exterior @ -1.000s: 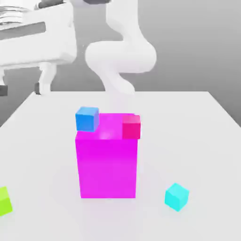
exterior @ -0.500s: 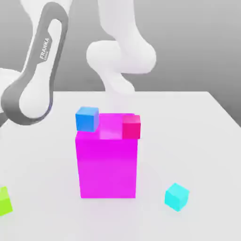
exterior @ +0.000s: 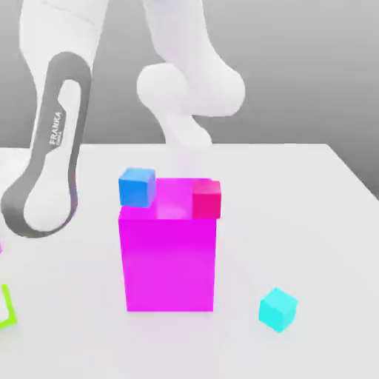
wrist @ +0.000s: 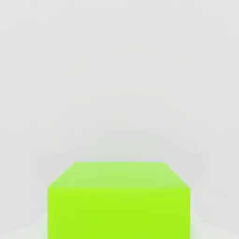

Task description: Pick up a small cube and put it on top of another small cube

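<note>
1 exterior camera faces the table from above — 1 close hand camera shares the green cube.

lime-green cube, solid magenta block

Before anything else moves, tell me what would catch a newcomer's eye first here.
Probably the big magenta block, standing mid-table in the exterior view, with a blue cube and a red cube on top. Next, the lime cube, looming large in the hand view.
</note>
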You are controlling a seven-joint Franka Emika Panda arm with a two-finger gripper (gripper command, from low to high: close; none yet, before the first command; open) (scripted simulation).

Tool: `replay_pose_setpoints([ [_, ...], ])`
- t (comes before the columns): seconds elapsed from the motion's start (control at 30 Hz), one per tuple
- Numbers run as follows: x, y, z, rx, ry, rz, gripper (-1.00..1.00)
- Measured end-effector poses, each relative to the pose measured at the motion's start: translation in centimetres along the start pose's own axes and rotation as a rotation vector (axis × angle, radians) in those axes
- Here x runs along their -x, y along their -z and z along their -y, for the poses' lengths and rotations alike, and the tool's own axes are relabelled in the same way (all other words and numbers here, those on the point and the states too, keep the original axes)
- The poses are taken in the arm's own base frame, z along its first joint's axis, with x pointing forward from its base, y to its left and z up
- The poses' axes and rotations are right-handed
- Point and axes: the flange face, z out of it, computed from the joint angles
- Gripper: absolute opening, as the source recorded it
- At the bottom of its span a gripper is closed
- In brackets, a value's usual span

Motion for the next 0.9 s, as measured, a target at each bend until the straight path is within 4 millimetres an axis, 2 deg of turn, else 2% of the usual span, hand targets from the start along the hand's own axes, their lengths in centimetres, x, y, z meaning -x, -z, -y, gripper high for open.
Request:
replay_pose_setpoints([
  [0.07,3.7,0.5,2.5,-0.007,0.101,-0.004,-1.00],
  [0.1,6.4,0.8,3.3,-0.009,0.147,0.003,-1.00],
  [0.17,11.6,1.4,4.0,-0.013,0.222,0.018,-1.00],
  [0.27,19.2,2.3,3.7,-0.015,0.329,0.037,-1.00],
  [0.37,26.5,3.2,2.1,-0.014,0.439,0.047,-1.00],
  [0.47,33.7,4.2,-0.8,-0.013,0.560,0.046,-1.00],
  [0.5,36.8,4.5,-2.3,-0.012,0.621,0.044,-1.00],
  [0.57,44.0,5.3,-7.0,-0.011,0.774,0.031,-1.00],
  [0.63,50.0,5.0,-13.0,-0.003,0.909,0.014,-1.00],
  [0.67,51.9,4.2,-15.0,-0.003,0.965,0.010,-1.00],
  [0.7,52.3,3.3,-15.5,-0.002,0.974,0.009,-1.00],
  [0.73,49.2,2.3,-13.1,-0.002,0.876,0.008,-1.00],
  [0.77,48.4,1.2,-12.6,-0.001,0.851,0.008,-1.00],
  [0.8,48.1,0.1,-12.4,-0.001,0.841,0.008,1.00],
  [0.9,48.1,0.1,-12.4,-0.001,0.841,0.008,1.00],
])
